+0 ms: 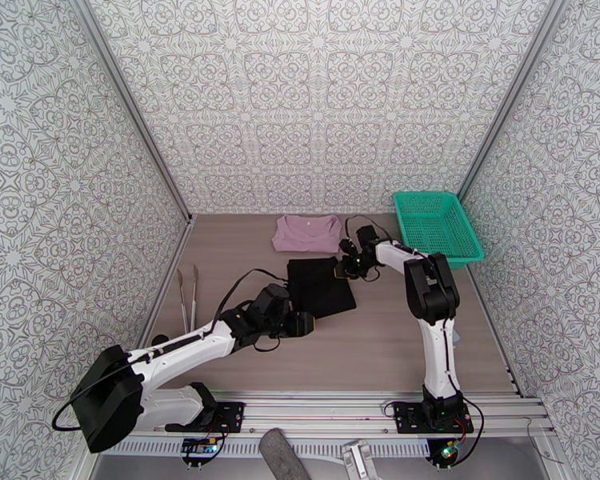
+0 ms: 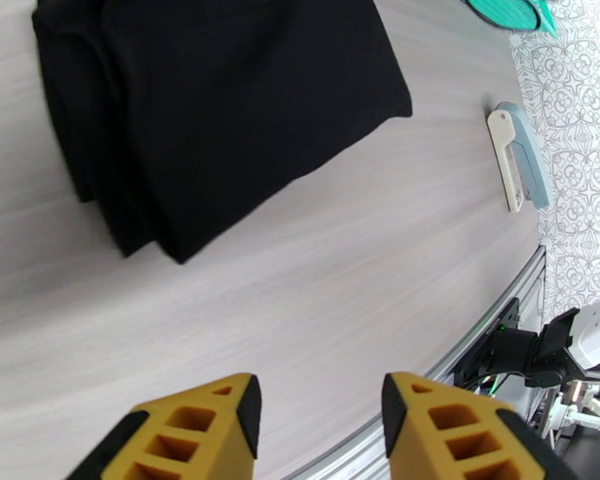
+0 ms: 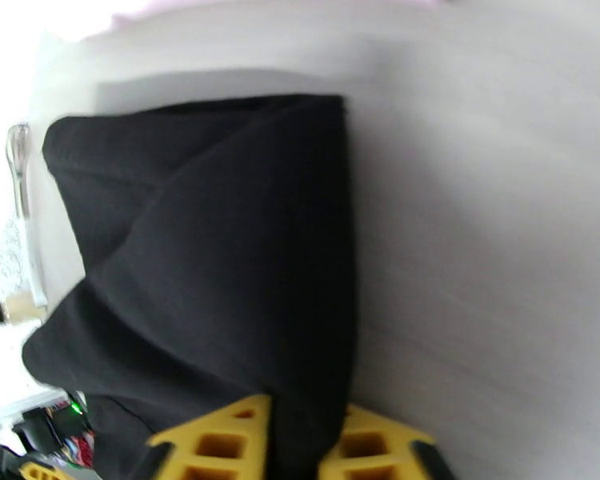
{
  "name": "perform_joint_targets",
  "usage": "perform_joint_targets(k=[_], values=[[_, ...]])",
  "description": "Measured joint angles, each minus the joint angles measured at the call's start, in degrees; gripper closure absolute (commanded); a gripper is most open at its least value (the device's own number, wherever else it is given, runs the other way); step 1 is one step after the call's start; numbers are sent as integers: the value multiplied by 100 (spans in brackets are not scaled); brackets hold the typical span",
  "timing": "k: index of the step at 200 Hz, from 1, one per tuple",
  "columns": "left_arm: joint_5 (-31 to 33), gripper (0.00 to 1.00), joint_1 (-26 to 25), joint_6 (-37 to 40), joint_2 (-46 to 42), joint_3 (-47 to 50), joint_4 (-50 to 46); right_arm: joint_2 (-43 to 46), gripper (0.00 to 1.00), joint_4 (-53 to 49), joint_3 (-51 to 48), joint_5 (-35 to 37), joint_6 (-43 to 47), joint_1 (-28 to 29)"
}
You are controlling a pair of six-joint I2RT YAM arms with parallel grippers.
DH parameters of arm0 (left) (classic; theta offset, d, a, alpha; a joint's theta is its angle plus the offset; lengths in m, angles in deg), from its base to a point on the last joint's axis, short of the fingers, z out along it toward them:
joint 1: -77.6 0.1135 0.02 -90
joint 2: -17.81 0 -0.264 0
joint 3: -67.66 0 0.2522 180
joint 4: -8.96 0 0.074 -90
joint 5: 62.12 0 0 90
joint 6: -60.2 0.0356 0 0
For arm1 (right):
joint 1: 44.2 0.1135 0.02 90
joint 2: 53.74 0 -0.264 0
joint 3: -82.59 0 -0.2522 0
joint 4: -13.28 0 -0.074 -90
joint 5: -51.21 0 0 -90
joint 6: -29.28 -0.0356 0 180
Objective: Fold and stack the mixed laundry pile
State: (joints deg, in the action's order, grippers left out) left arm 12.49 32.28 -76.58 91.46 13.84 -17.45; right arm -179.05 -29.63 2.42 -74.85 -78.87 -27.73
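Right tool (image 3: 304,430): closed tight on the right far edge of the black garment (image 3: 220,258), cloth pinched between both fingers.

Left tool (image 2: 320,418): about half open, holding nothing, over bare tabletop (image 1: 380,338) just off the garment's near left corner.

Black garment: folded into a layered block at mid-tabletop. It looks nearly square from above; its long axis, as far as can be judged, runs near to far, with the near end leaning slightly right.

Pink shirt (image 1: 306,233): folded flat just beyond the garment's far edge, long axis left to right.

Step in hand: probably finishing the black fold or gripping it for stacking.

Next move calls for: lifting the block without letting the layers spill open, then carrying it far onto the shirt.
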Motion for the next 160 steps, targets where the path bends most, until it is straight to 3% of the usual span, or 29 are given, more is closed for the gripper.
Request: perform_joint_targets(k=[21,60,96,160], values=[[-39,48,-94,-109,203,0,63,573,100,560,-896,190,-621,4],[-42,29,-164,-361,341,39,254,2083,100,1858,-2776,1067,-2385,68],[-37,23,-190,-555,348,168,404,3021,100,3244,-4236,2048,-4223,402],[-13,12,-216,-1209,717,750,951,3357,100,3888,-4760,3497,-5958,1322]])
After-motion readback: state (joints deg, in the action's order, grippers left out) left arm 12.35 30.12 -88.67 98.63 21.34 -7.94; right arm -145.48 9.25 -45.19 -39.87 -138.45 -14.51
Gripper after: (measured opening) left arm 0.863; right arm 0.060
